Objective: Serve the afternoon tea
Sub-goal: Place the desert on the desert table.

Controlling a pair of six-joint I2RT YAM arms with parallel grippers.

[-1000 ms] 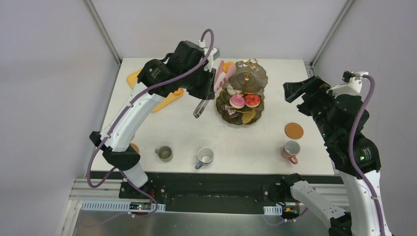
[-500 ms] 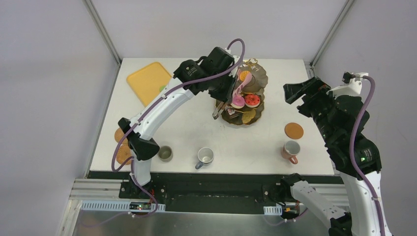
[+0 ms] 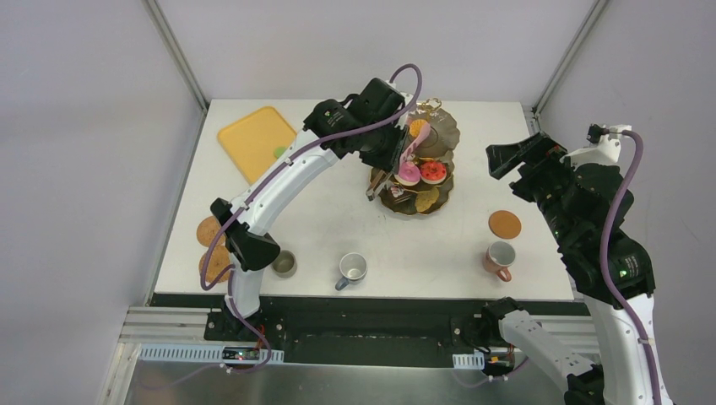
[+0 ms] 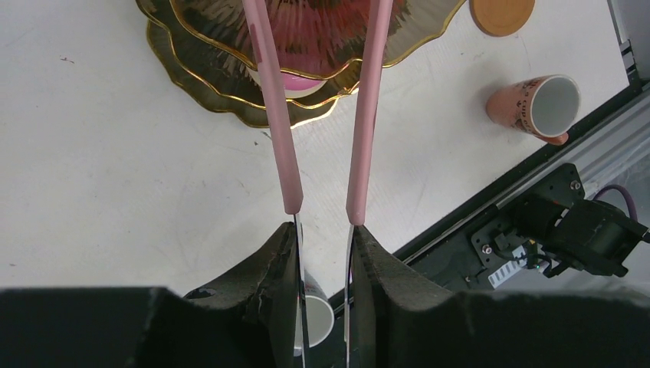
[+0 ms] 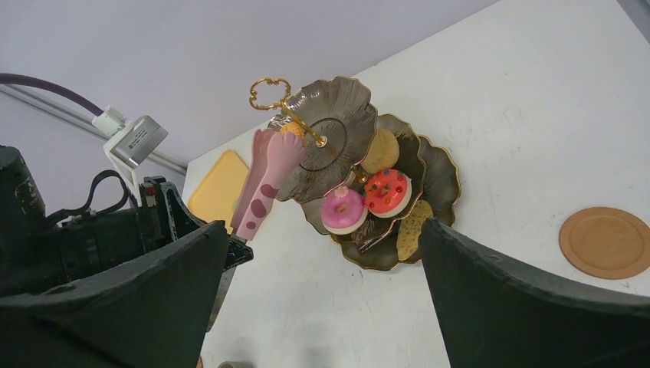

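Note:
My left gripper [image 3: 382,165] is shut on the pink-tipped tongs [image 3: 411,145], whose arms [image 4: 276,115] reach out over the dark gold-rimmed three-tier stand [image 3: 447,187]. An orange macaron [image 5: 292,129] lies at the tongs' tips on the top tier; I cannot tell whether it is still pinched. A pink doughnut [image 5: 343,209] and a red doughnut [image 5: 387,192] rest on the middle tier. Along the front stand the olive mug [image 3: 282,263], the grey-blue mug [image 3: 352,268] and the pink mug [image 3: 501,257]. My right gripper [image 3: 513,157] hangs open, to the right of the stand.
The yellow-orange tray [image 3: 253,139] lies at the back left with a green macaron [image 3: 279,152] on it. One brown coaster [image 3: 505,224] sits behind the pink mug, and two coasters [image 3: 211,245] lie at the left edge.
My left arm moved a little right and down at the stand, carrying the tongs and orange macaron. Over the last half second it shifted only slightly. The right arm stayed still.

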